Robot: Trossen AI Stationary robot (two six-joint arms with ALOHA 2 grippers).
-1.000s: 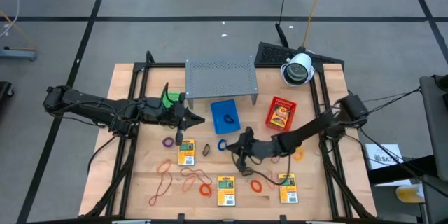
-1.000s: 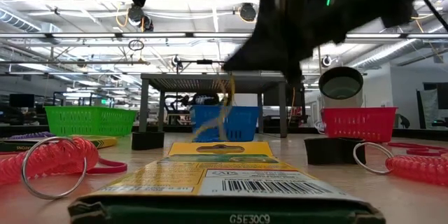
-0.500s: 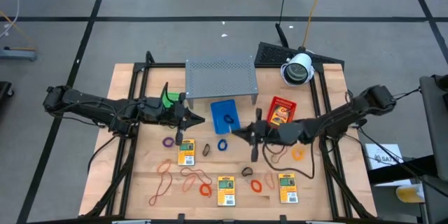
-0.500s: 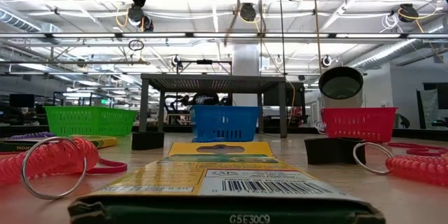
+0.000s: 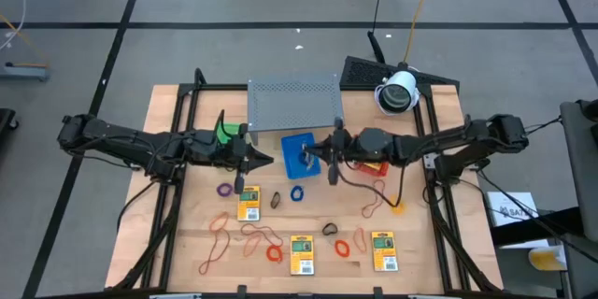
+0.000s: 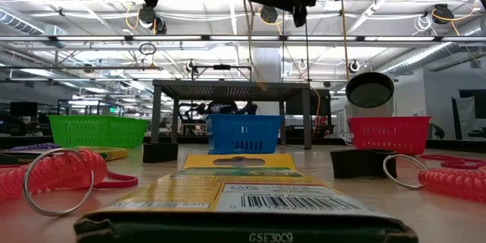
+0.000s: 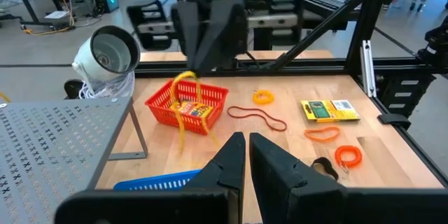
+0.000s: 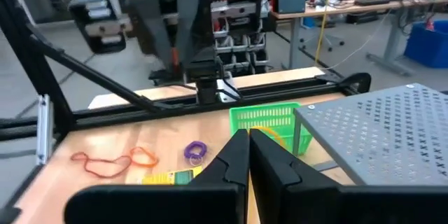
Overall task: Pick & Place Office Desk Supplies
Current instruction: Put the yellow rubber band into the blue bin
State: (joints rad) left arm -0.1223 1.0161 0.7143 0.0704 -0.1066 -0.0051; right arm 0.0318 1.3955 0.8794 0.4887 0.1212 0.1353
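1. Right gripper [image 5: 333,154] is raised over the bench [image 5: 177,243], at the right edge of the blue tray [image 5: 301,153]. Its fingers [image 8: 269,175] are closed together, pinching a thin yellow rubber band [image 7: 183,105] that hangs below them; the left wrist view shows the loop dangling in front of the red tray [image 7: 168,105].
2. Left gripper [image 5: 264,160] is held level just left of the blue tray, near the green tray [image 5: 227,129]. Its fingers [image 7: 231,161] stand narrow, nearly touching, with nothing between them.
3. Blue tray holds a dark loop; what it is cannot be told. Red tray holds a yellow printed packet.
4. Four yellow packets lie flat on the bench: one [image 5: 248,204] below the left gripper, one [image 5: 301,254] at the front centre, one [image 5: 384,250] at the front right, and the one in the red tray.
5. Orange-red rubber-band loops [image 5: 262,235] lie spread across the front left of the bench; another [image 5: 372,203] lies to the right, beside a yellow coil ring [image 5: 399,206].
6. Purple ring [image 5: 225,189] sits left of the first packet; blue ring [image 5: 297,193] lies just in front of the blue tray; dark clip [image 5: 277,200] lies between them.
7. Grey perforated shelf [image 5: 293,103] stands behind the blue tray.
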